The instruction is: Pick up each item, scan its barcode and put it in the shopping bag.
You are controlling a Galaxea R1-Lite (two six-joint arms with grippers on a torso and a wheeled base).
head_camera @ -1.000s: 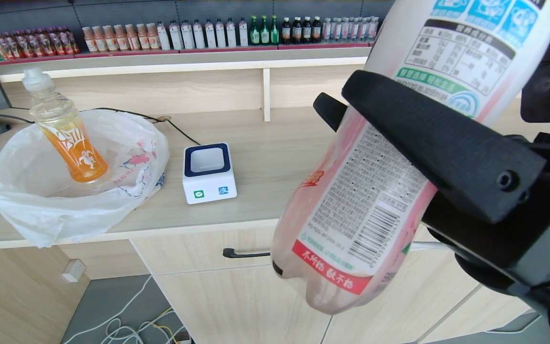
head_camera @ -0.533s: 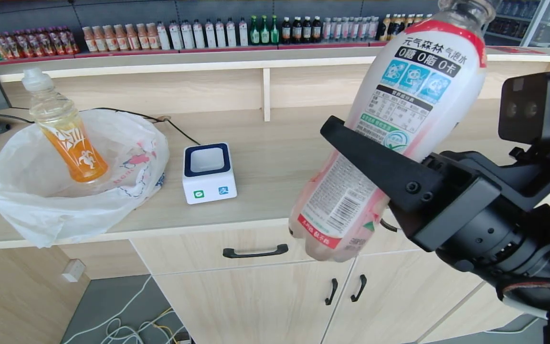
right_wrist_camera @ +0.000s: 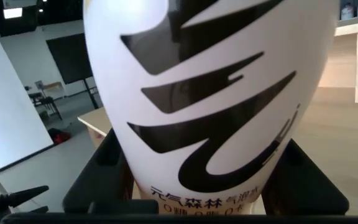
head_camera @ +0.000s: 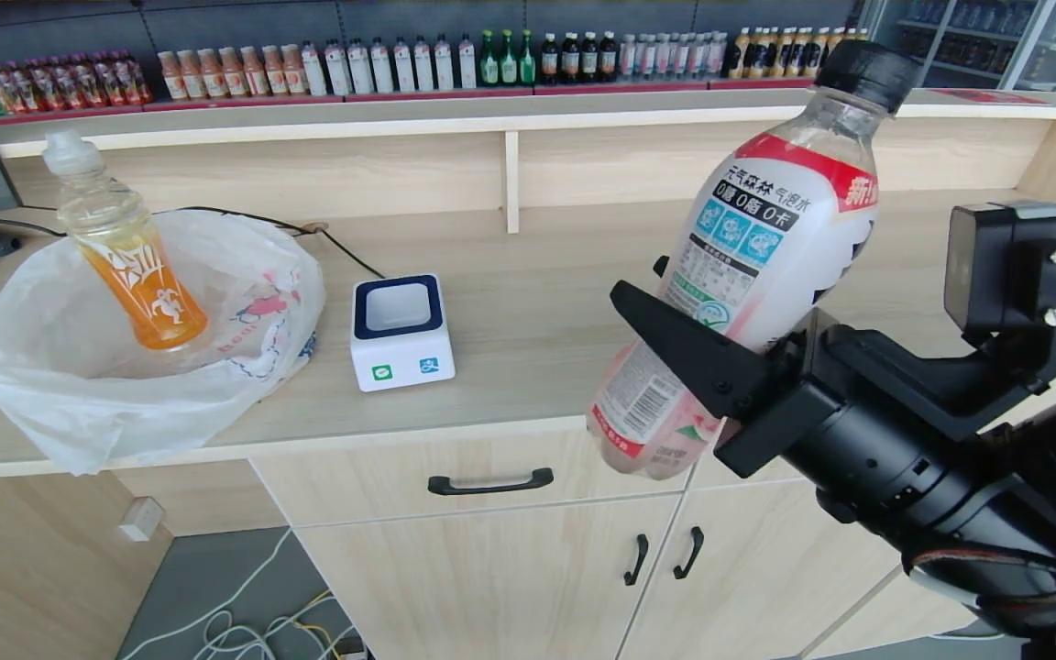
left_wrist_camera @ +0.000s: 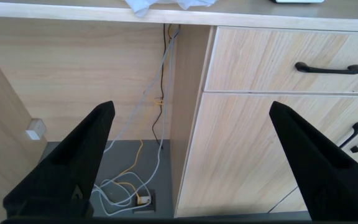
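Note:
My right gripper (head_camera: 730,353) is shut on a pink-and-white drink bottle (head_camera: 748,275) with a black cap, held tilted in the air over the counter's front edge, right of the scanner; its barcode faces the head camera. The bottle's label (right_wrist_camera: 216,99) is close to the right wrist camera. A white scanner (head_camera: 400,330) with a dark blue rim sits on the counter (head_camera: 528,302). A white shopping bag (head_camera: 88,367) lies open at the left with an orange drink bottle (head_camera: 125,247) leaning in it. My left gripper (left_wrist_camera: 191,162) is open below counter height, facing the cabinet.
Cabinet drawers and doors with black handles (head_camera: 489,482) lie under the counter. A black cable (head_camera: 345,247) runs behind the scanner. Shelves of bottles (head_camera: 400,64) line the back wall. Cables (left_wrist_camera: 129,186) trail on the floor.
My right gripper has carried the pink bottle away from the head camera, lower and toward the counter, so it looks smaller and its black cap has come into sight. Bag and scanner are unmoved.

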